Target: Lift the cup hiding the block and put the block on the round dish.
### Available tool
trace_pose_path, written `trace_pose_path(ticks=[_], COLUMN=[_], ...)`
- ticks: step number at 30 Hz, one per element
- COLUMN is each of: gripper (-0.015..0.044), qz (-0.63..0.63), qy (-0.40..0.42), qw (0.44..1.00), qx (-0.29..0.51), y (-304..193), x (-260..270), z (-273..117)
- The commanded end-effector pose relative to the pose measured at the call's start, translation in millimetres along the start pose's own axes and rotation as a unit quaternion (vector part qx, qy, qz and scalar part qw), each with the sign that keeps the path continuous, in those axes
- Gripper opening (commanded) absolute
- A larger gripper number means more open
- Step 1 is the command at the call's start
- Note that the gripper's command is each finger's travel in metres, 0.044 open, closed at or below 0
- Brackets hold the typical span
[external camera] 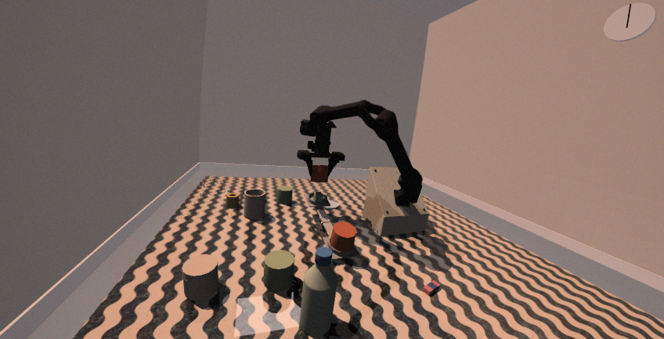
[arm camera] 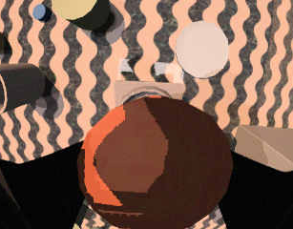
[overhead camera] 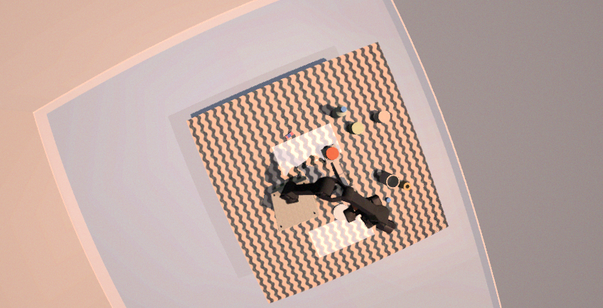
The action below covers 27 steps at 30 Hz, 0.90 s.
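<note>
Where the arm bends down over the far end of the balance point(external camera: 322, 221), holds the lifted cup point(arm camera: 156, 166) in the air, well above the patterned mat point(external camera: 488, 289). Grips it with the gripper point(external camera: 320, 168) spread wide, one finger pressed to each side of the cup's wall, closed end up. Fills most of the wrist view with that rust-orange top.

Directly beneath, shows the small dark block point(external camera: 319, 197), uncovered and apart from the cup above it. Sits at the far end of the beam, close against the pale round dish point(overhead camera: 338, 211); cannot tell whether resting on the balance's end or touching the dish rim. From the wrist, places the dish just right of and beyond the held cup, not under it.

At the near end of the beam, stands the other cup point(external camera: 343, 236), orange, upright and closed end up.

To the right of the balance, carries the arm on a tan wedge base point(external camera: 391, 205). Nearest on the mat: grey bottle point(external camera: 318, 293) with blue cap, olive cylinder point(external camera: 278, 270) to its left, peach-topped cylinder point(external camera: 200, 277) further left. Farther back on the left: open grey pot point(external camera: 254, 203), small yellow ring point(external camera: 232, 200), green cylinder point(external camera: 284, 194). Near right, alone: tiny red-and-blue piece point(external camera: 431, 287).
</note>
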<state>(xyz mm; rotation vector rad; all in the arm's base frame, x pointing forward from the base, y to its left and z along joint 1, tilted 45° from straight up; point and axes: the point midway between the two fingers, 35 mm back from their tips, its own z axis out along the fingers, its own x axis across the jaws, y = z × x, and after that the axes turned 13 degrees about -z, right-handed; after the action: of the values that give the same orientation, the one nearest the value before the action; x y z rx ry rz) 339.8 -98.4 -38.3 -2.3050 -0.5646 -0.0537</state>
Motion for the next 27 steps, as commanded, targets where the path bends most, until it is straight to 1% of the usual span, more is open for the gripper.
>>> trace_pose_path(ticks=[1,7,27], gripper=[0.0,0.0,0.0], qz=[0.001,0.001,0.002], qy=[0.0,0.0,-0.003], qw=[1.0,1.0,1.0], qx=[0.0,-0.002,-0.015], y=[0.2,5.9,62.6], x=[-0.2,-7.3,-108.5], z=[0.1,1.7,31.8])
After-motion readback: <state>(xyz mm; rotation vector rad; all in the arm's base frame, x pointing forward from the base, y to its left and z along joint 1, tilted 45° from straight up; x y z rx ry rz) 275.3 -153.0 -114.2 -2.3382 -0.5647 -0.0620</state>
